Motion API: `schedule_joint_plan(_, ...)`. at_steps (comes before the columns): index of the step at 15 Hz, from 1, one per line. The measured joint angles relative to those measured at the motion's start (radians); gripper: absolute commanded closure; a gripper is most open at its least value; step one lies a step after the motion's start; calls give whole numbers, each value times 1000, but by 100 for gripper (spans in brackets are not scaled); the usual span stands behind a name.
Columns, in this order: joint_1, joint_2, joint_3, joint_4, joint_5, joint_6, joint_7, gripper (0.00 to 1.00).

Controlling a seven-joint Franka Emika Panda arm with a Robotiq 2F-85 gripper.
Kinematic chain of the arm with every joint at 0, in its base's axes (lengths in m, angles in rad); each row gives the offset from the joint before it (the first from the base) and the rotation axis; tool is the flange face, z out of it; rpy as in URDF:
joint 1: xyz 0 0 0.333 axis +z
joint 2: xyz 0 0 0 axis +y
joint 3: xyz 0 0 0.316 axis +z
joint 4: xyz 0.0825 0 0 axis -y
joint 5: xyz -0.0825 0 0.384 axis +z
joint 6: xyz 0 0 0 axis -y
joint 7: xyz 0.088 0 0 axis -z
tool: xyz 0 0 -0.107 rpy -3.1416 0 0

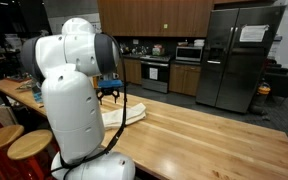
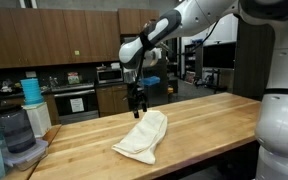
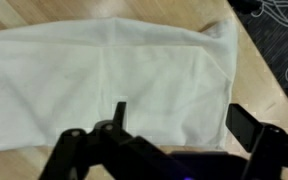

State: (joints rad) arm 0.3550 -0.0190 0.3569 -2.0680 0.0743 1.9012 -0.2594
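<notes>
A cream-white cloth (image 2: 143,137) lies folded on the wooden table (image 2: 199,125); it fills most of the wrist view (image 3: 114,75) and shows as a pale strip behind the arm in an exterior view (image 1: 124,115). My gripper (image 2: 137,102) hangs well above the cloth's far end, pointing down. Its jaws stand wide apart with nothing between them, the cloth lying flat below the gripper (image 3: 179,118). One finger (image 3: 246,128) reaches past the cloth's edge over bare wood. In an exterior view the gripper (image 1: 110,95) shows in full beside the robot's white body.
A blender jar (image 2: 17,135) and a blue-topped container (image 2: 32,92) stand at one table end. Round wooden stools (image 1: 29,147) sit beside the robot base. A kitchen with stove (image 1: 155,72) and steel fridge (image 1: 239,58) lies beyond the table. A dark floor with cables (image 3: 279,25) shows past the table edge.
</notes>
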Motion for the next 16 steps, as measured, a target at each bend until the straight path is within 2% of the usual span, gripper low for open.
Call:
schedule_joint_plan(4,0,-4,-1,-7,17,-92,-122,0)
schedule_joint_plan(8,0,-33,-1,-29,-2,-114,-195,0)
schedule_joint_plan(12,0,-128,-7,-97,-46,-123,-274,0)
schedule_joint_plan(16,0,-257,-48,-203,-82,-126,-376,0)
